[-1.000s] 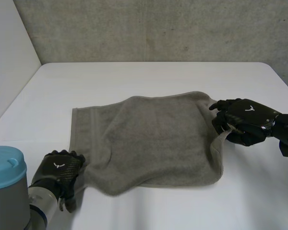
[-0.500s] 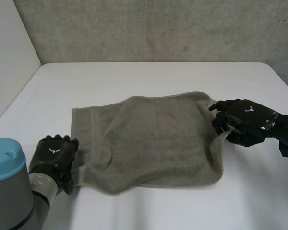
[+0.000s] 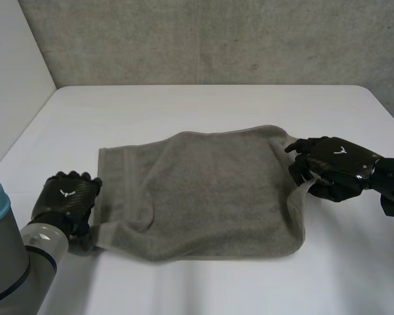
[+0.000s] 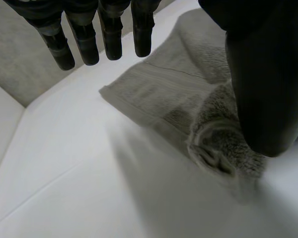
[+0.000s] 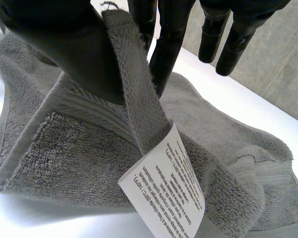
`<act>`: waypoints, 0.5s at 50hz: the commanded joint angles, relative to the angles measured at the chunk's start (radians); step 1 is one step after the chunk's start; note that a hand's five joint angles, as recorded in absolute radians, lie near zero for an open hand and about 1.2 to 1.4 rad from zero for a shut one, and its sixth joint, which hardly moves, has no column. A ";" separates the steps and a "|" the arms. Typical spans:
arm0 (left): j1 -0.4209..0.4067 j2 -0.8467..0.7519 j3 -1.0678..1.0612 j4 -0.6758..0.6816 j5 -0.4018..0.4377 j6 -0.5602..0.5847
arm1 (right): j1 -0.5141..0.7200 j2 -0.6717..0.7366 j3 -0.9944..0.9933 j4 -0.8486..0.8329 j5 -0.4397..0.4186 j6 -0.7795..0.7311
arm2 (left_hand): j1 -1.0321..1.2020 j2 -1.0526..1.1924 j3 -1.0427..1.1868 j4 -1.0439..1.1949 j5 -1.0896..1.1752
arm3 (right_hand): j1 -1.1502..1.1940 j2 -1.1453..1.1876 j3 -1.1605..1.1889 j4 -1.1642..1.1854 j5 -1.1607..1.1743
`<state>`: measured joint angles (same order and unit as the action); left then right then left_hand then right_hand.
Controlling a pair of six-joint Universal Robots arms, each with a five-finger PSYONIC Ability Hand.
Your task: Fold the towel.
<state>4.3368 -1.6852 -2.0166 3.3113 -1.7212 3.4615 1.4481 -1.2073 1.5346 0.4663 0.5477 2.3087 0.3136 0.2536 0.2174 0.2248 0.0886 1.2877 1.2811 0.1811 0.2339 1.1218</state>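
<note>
A grey towel (image 3: 210, 190) lies spread, slightly rumpled, in the middle of the white table (image 3: 203, 108). My left hand (image 3: 65, 200) rests at the towel's left edge, just beyond its near-left corner. In the left wrist view its fingers (image 4: 109, 29) hang straight over the table, and the thumb (image 4: 265, 89) stands above a bunched corner of the towel (image 4: 164, 84) with nothing gripped. My right hand (image 3: 331, 167) is at the towel's right edge. Its thumb (image 5: 69, 44) and a finger pinch a raised strip of the towel's (image 5: 79, 158) edge, from which a white care label (image 5: 169, 183) hangs.
A concrete wall runs behind the table's far edge (image 3: 203, 86), and a pale panel (image 3: 13, 72) stands along the left side. Bare table lies beyond the towel and in front of it. My left arm's grey joint (image 3: 13, 275) sits at the near left.
My left hand has slid leftward and farther from me along the towel's left edge, and the near-left corner lies bunched and curled up. The right hand has kept its pinch in place.
</note>
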 commanded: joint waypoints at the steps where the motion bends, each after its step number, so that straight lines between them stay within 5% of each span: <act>1: -0.008 0.004 -0.040 -0.025 0.018 0.005 | 0.000 0.000 0.001 0.000 0.000 0.000 | -0.044 0.016 -0.043 -0.050 0.006 | 0.051 0.058 -0.007 -0.059 0.042; 25: 0.020 -0.005 -0.100 -0.006 0.014 0.056 | 0.008 0.000 0.010 -0.002 0.000 0.000 | -0.041 0.019 -0.043 -0.050 0.009 | 0.051 0.058 -0.007 -0.059 0.042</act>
<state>4.3495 -1.6997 -2.1093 3.2952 -1.7059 3.4909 1.4547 -1.2072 1.5431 0.4650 0.5476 2.3079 0.3136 0.2536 0.2174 0.2248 0.0886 1.2877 1.2811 0.1811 0.2339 1.1218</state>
